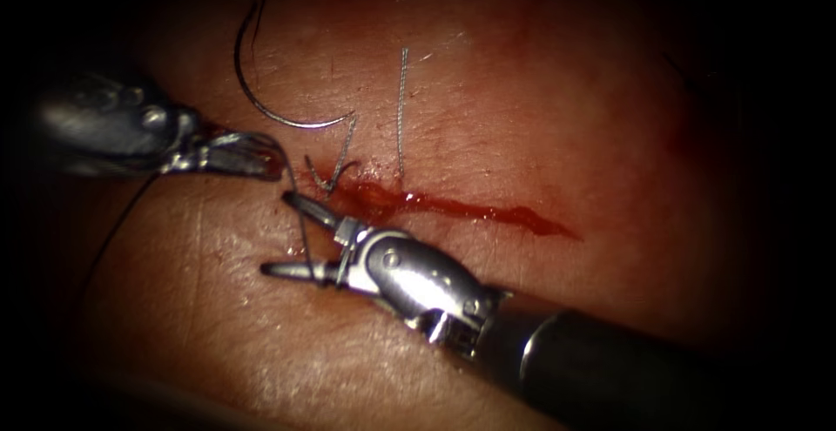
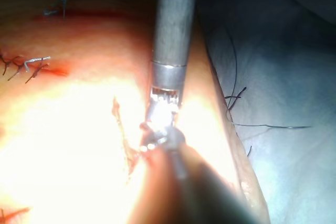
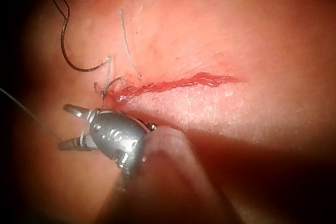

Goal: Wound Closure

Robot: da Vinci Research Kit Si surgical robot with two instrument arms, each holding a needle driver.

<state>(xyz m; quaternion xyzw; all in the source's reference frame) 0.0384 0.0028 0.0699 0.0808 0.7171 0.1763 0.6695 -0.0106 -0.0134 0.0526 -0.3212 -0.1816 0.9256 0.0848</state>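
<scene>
A pale blue drape (image 2: 294, 77) lies beside the tissue's edge.

The thin dark suture thread (image 1: 261, 104) runs off the endoscope picture's top edge, so its far end cannot be seen. The left arm's silver needle-driver tool (image 1: 261, 163) lies partly in shadow, its jaw state unreadable. In the left wrist view, glare washes out the pale pork-belly tissue (image 2: 68, 145).

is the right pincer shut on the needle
No, the right pincer is open, jaws spread around thread, and the needle lies loose on the tissue.
</scene>
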